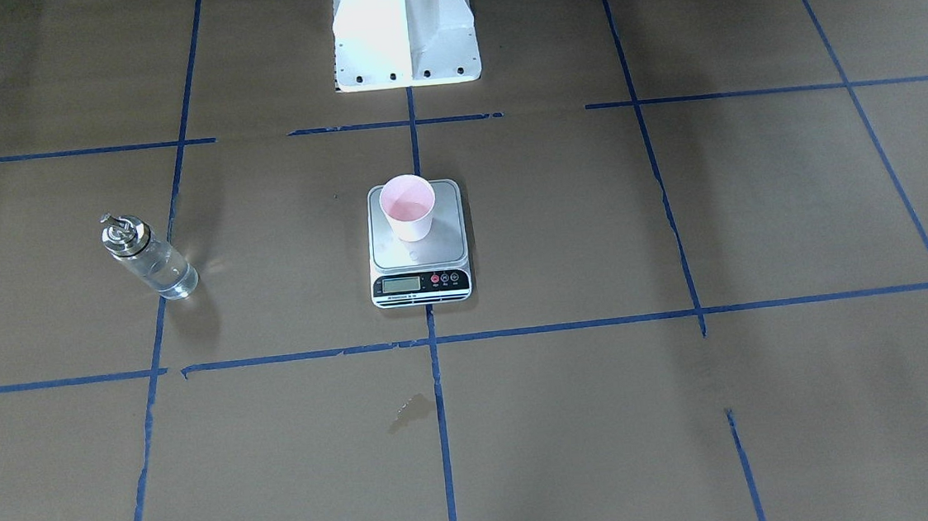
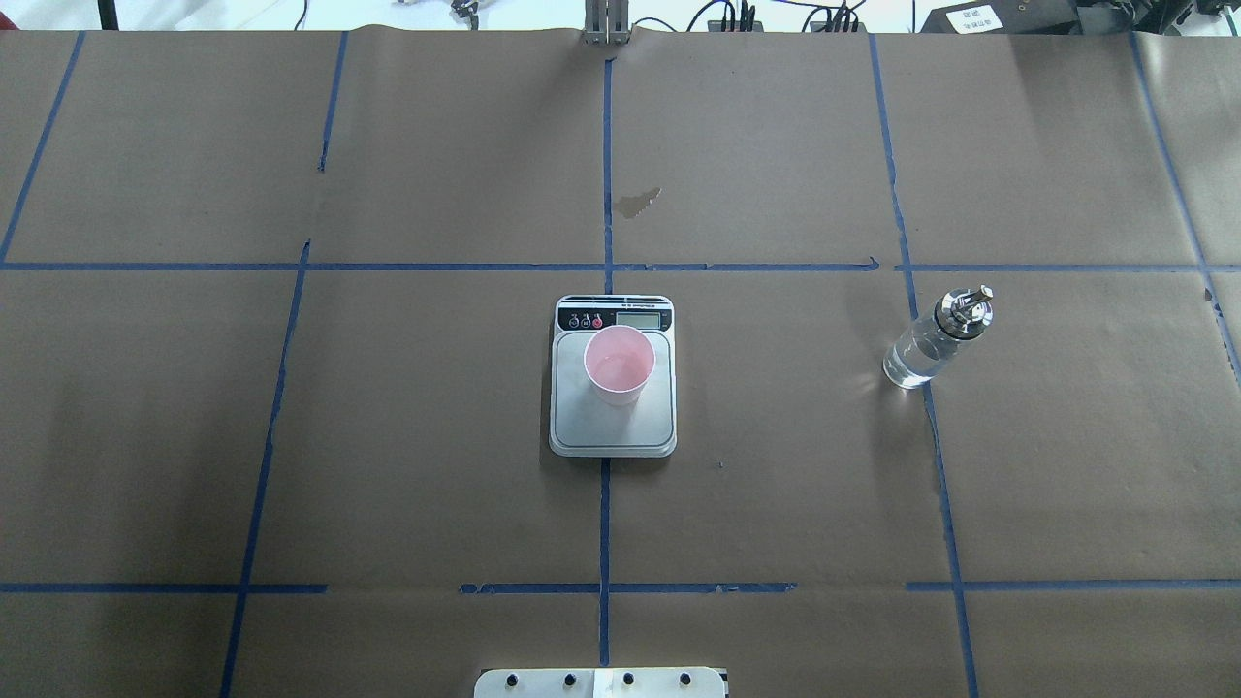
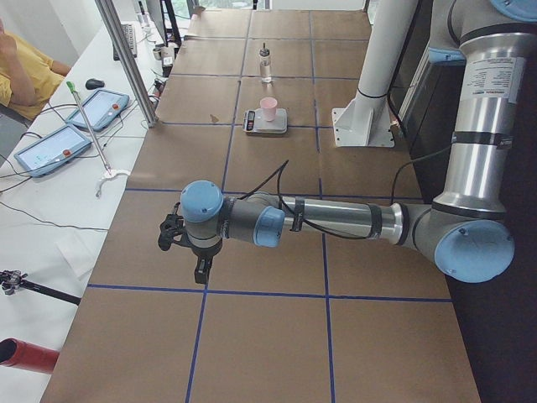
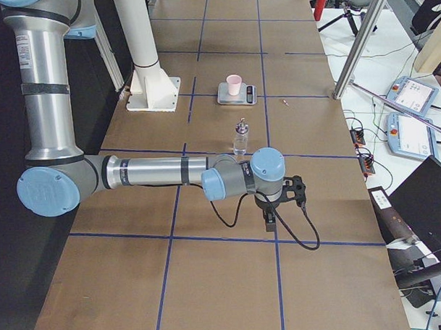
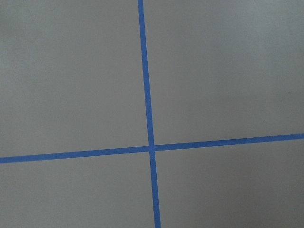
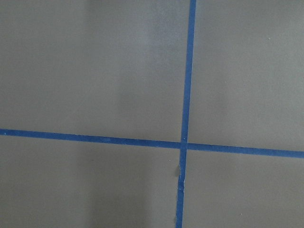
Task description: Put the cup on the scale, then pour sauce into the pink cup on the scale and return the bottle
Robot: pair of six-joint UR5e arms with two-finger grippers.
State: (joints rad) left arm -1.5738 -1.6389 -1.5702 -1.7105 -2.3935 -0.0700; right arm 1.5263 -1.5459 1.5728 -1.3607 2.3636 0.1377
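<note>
You could not read the small grey LCD display (image 1: 400, 284) on the flat steel-topped kitchen scale (image 1: 422, 251); its digits were too small. The white metal robot base (image 1: 405, 41) was cut off at the front-facing view's 12 o'clock edge and at the overhead view's 6 o'clock edge. The black two-finger left gripper (image 3: 168, 233) and black two-finger right gripper (image 4: 297, 191) showed only in the side views, so you could not tell how their jaws stood. A person in a yellow shirt (image 3: 25, 80) was cropped at 10 o'clock.
</note>
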